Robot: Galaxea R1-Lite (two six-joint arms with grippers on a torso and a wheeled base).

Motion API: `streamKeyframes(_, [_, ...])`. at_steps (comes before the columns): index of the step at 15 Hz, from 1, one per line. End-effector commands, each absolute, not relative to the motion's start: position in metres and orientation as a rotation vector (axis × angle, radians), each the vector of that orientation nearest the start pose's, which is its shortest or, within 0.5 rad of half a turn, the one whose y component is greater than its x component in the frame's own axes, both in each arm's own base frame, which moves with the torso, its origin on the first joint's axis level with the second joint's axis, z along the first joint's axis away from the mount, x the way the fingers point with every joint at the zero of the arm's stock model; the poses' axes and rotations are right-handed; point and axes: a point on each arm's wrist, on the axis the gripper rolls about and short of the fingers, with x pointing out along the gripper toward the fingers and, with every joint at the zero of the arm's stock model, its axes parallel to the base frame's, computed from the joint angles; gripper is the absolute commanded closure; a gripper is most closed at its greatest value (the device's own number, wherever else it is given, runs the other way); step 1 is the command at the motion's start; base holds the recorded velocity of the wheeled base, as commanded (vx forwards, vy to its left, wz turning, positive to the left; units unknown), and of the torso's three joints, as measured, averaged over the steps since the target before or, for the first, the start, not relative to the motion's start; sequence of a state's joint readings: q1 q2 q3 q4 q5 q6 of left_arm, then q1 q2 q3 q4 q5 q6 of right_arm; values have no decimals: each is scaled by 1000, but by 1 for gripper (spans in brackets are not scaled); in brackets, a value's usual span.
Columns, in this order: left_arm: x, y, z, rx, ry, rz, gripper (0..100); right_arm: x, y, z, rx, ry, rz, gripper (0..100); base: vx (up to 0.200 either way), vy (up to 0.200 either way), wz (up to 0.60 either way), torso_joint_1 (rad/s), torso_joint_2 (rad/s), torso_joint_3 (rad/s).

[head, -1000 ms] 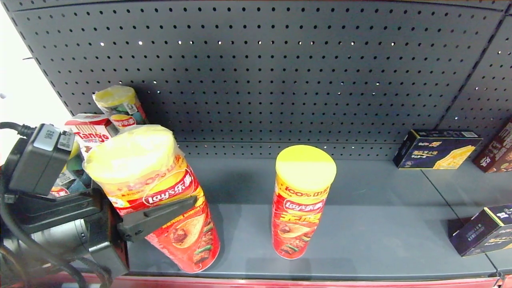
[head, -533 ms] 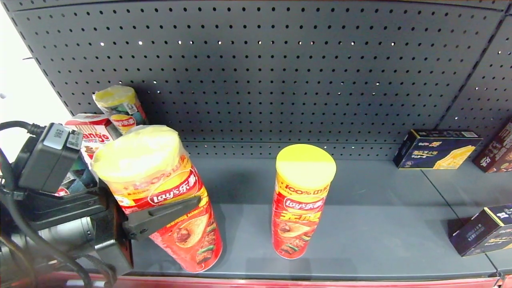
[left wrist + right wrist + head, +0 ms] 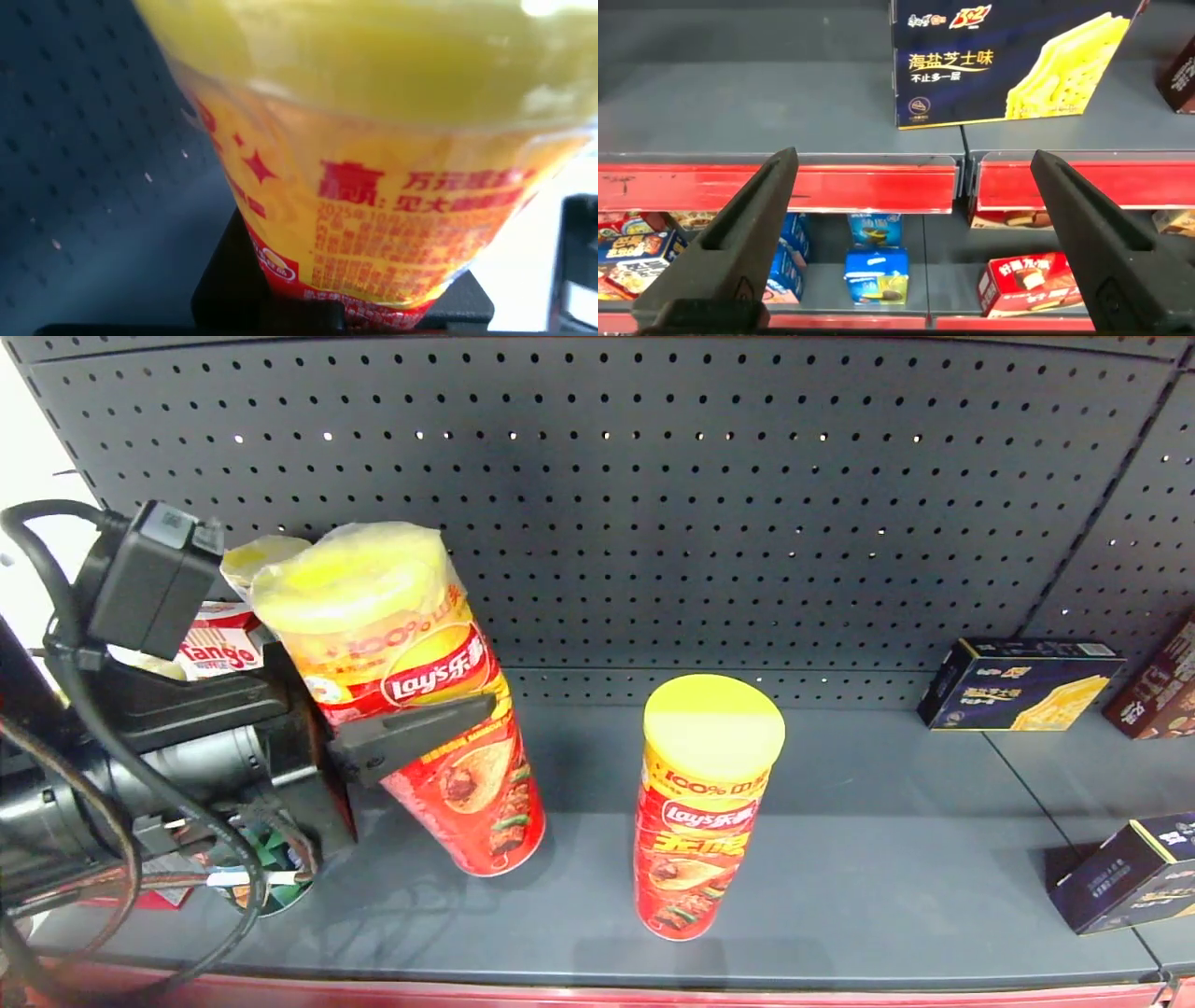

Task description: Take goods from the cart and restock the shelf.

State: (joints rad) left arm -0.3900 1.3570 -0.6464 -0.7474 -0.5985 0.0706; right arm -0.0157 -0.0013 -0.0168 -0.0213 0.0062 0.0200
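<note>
a dark grey perforated back panel (image 3: 653,523) is standing behind the grey shelf (image 3: 887,859), a red strip (image 3: 653,995) is running along its front edge, and light is glinting through several holes.

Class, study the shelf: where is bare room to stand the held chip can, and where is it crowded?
Widest bare shelf: between the standing can and the dark blue boxes. A narrower gap separates held chip can from standing can. Crowded: the left end, with snack packs.

Soft light is casting faint shadows beside the standing chip can (image 3: 705,803) on the shelf (image 3: 887,859); the pegboard (image 3: 653,523) is bowing at the edges.
</note>
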Motion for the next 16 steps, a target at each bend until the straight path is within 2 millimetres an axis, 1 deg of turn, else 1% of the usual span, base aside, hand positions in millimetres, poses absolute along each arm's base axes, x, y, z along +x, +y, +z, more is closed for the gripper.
streamKeyframes(1, [218,-102,235,65,-36,-974,100,-24,0,82,20,-38,-10,0,0,0,0,0,0,0])
streamKeyframes(3, [225,-106,235,66,-32,-965,100,-24,0,82,20,-38,-10,0,0,0,0,0,0,0])
streamKeyframes(5, [236,-115,234,67,-30,-980,100,-24,0,82,20,-38,-10,0,0,0,0,0,0,0])
streamKeyframes(7, [244,-122,247,68,-64,-986,100,-24,0,82,20,-38,-10,0,0,0,0,0,0,0])
streamKeyframes(11, [251,-127,252,67,-13,-994,100,-24,0,82,20,-38,-10,0,0,0,0,0,0,0])
streamKeyframes(12, [254,-137,262,69,-17,-1016,100,-24,0,82,20,-38,-10,0,0,0,0,0,0,0])
streamKeyframes(13, [257,-140,265,69,-25,-1016,100,-24,0,82,20,-38,-10,0,0,0,0,0,0,0])
streamKeyframes(14, [268,-146,272,72,-49,-1013,100,-24,0,82,20,-38,-10,0,0,0,0,0,0,0])
streamKeyframes(15, [268,-146,272,72,-49,-1013,100,-24,0,82,20,-38,-10,0,0,0,0,0,0,0])
streamKeyframes(16, [277,-149,274,87,-28,-1010,100,-24,0,82,20,-38,-10,0,0,0,0,0,0,0])
